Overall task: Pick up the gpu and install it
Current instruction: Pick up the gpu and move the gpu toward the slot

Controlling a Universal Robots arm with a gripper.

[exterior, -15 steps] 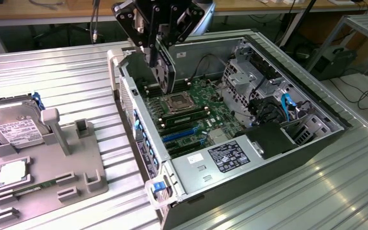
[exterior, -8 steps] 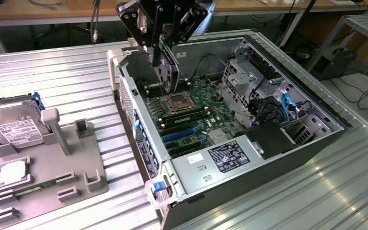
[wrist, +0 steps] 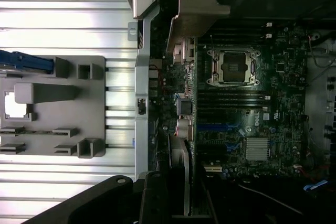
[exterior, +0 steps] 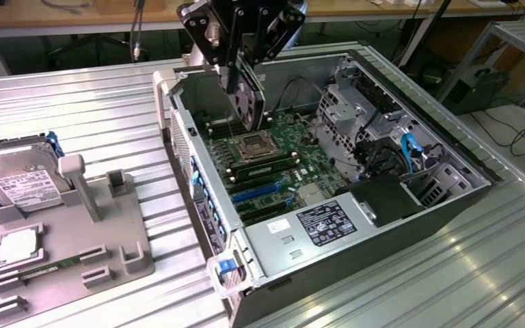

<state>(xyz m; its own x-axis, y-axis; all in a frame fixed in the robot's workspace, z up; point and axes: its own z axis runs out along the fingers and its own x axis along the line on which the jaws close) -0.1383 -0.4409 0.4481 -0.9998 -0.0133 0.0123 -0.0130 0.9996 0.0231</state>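
1. The gripper (exterior: 235,65) is hovering over the open case (exterior: 445,198), carrying the gpu (exterior: 247,102) on edge. Probably it's being kept upright so the bottom edge can drop straight into a slot.
2. The card is hanging in the air above the motherboard (exterior: 286,160), over the CPU socket (exterior: 253,145) end, and isn't touching the blue slots (exterior: 258,191).
3. The fingers (exterior: 230,75) are pinching in narrow on the card's top edge, touching nothing else.
4. The hard drive (exterior: 21,181) is sitting in the grey holder (exterior: 107,232) on the bench (exterior: 89,116), well apart.
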